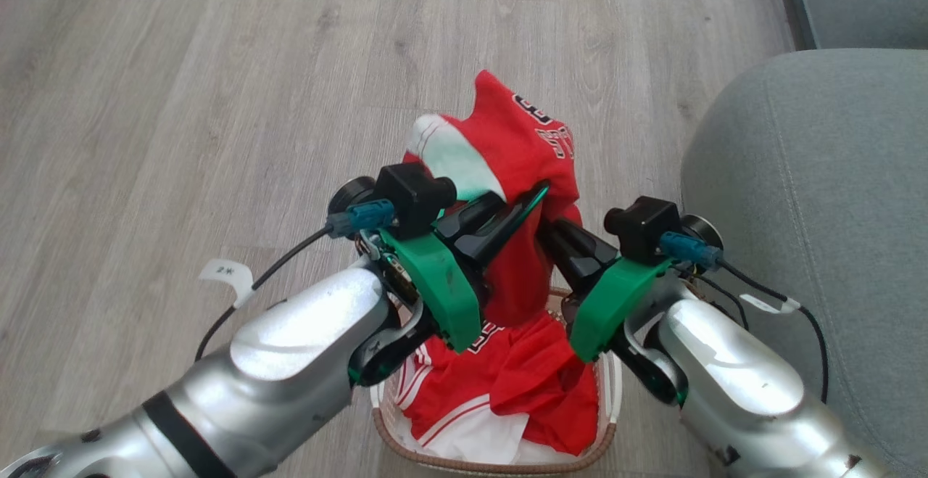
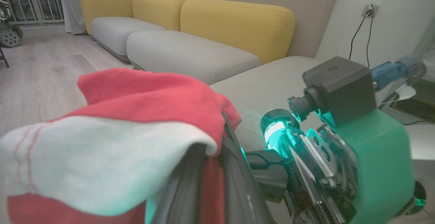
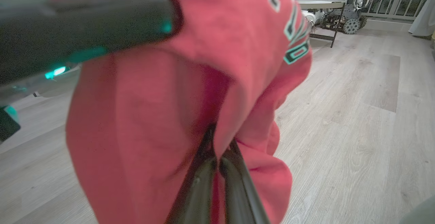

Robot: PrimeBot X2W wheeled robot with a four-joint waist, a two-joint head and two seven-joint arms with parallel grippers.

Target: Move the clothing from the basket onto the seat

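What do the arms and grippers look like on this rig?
Both arms match: silver forearms, green wrist shells, black camera blocks, blue connectors, black cables with white tags. The left gripper and right gripper each have two long glossy black fingers.

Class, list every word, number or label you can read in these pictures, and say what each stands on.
"2", then a mark too small to read: white tag on the left arm's cable.
Lettering on the lifted red jersey: folded, unreadable.
Lettering on the lower jersey in the basket: mostly hidden, unreadable.
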